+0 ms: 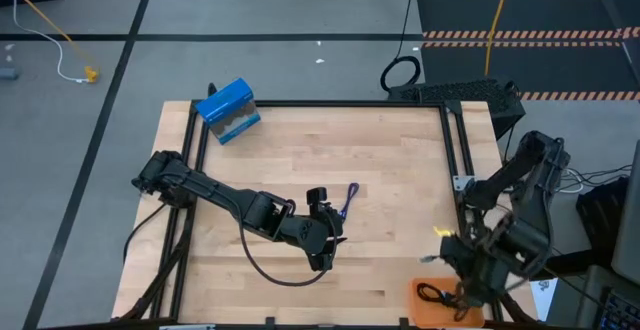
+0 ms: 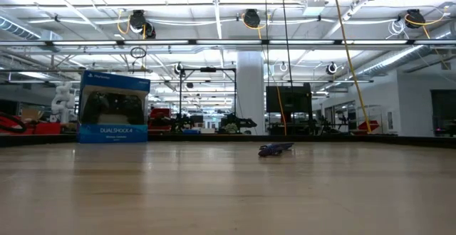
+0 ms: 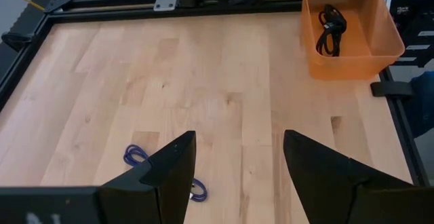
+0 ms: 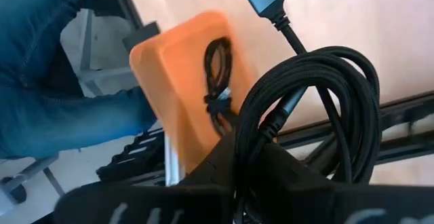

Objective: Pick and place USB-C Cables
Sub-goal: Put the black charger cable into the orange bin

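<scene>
The right gripper point(image 4: 271, 149) hangs over the near right corner of the tabletop point(image 1: 400, 160), just above an orange bin point(image 1: 428, 305). Its jaws are pinched tight on a black cable coil point(image 4: 319, 108), and one silver plug sticks out from the loops. It looks like the arm holds the coil up high so it can be let go right over the bin. That way the coil should fall inside and not on the wood.

The orange bin already has one black cable point(image 3: 331, 28) lying in it, tied in the middle. So one cable is put away, and one more is about to join it, I think.

The left gripper point(image 3: 234, 176) is out over the middle of the tabletop. Its jaws are wide apart and hold nothing. Right below and beside it lies the purple-blue cable point(image 3: 137, 156), flat on the wood. From above, this cable point(image 1: 349, 200) sits near the middle of the tabletop, just beside the left arm's tip. The jaws seem to be open like this so they can come down around the little bundle. That cable is the last one left out.

A blue box point(image 1: 228, 110) stands at the far left of the tabletop, well apart from the cables. It is not part of the job.
</scene>
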{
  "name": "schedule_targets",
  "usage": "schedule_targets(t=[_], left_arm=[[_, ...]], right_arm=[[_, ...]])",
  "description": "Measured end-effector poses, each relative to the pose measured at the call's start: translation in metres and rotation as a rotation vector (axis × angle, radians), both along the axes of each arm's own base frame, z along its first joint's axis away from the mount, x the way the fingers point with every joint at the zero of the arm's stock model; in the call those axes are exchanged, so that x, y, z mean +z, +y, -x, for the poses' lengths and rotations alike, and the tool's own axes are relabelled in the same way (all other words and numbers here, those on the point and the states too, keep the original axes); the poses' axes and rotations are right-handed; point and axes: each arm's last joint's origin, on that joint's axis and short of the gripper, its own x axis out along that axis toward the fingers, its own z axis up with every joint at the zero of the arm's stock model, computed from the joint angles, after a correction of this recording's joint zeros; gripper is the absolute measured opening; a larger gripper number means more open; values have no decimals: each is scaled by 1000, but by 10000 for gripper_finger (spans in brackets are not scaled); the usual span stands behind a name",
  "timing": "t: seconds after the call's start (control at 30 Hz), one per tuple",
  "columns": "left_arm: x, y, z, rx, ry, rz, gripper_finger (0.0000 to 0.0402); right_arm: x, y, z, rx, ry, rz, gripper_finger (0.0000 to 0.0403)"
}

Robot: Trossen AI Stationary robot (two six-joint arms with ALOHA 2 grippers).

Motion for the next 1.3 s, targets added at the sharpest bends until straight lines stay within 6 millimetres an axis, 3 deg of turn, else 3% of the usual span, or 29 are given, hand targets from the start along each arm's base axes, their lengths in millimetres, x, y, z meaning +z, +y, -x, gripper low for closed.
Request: schedule_targets(t=[0.33,0.53,0.93,1.3], left_arm=[[0,0,0,5,-2,7,225],[0,0,0,5,-3,7,225],[1,0,-1,6,-19,15,225],[1,0,-1,6,-19,16,225]], right_arm=[[-18,57,14,-48,17,-116,16],[-23,78,28,-93,62,-173,16],[-42,82,28,-90,37,-60,16],[-89,83,27,3,19,-49,16]])
